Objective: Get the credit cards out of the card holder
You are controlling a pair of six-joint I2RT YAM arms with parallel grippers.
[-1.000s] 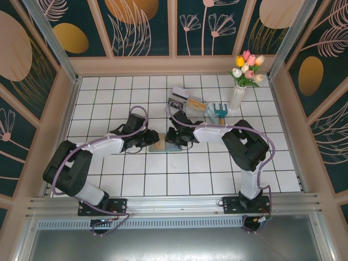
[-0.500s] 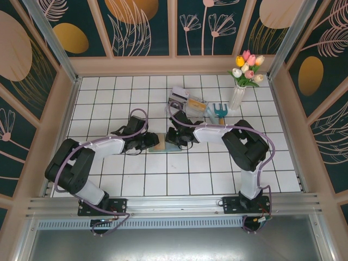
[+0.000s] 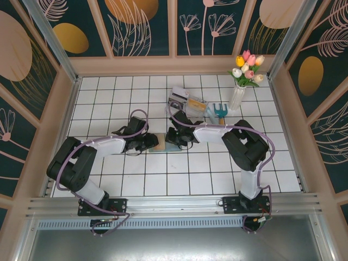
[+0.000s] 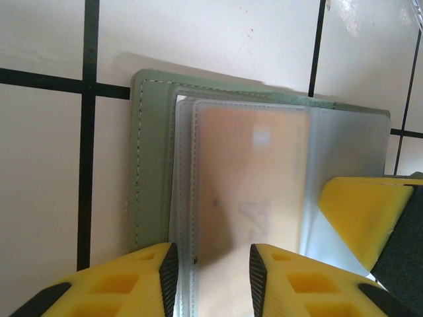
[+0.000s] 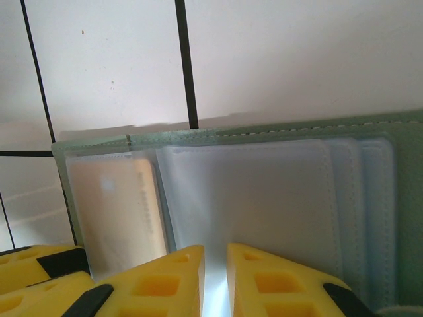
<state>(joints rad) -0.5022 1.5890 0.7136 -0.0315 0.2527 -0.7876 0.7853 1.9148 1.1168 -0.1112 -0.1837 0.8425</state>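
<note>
Wallet (image 4: 149, 165) and card (image 4: 251, 178) are lying together on the white tiles (image 4: 198, 33) in the middle of the table, between the two grippers. The grey-green wallet is lying open and flat, with its clear sleeves (image 5: 251, 198) facing up. The tan-orange card is sitting inside a sleeve on the wallet's left part. The left gripper (image 4: 213, 264) is hanging at the wallet's left end, jaws standing apart, its yellow fingertips sitting over the near end of the sleeved card. The right gripper (image 5: 215, 264) is sitting at the right end, jaws almost together with a thin slit between them and tips on a clear sleeve. Whether it is pinching that sleeve or merely pressing on it is hard to tell. Behind the wallet, a tray (image 3: 187, 100), a fork (image 3: 219, 110) and a vase (image 3: 237, 97) of tulips are standing.
</note>
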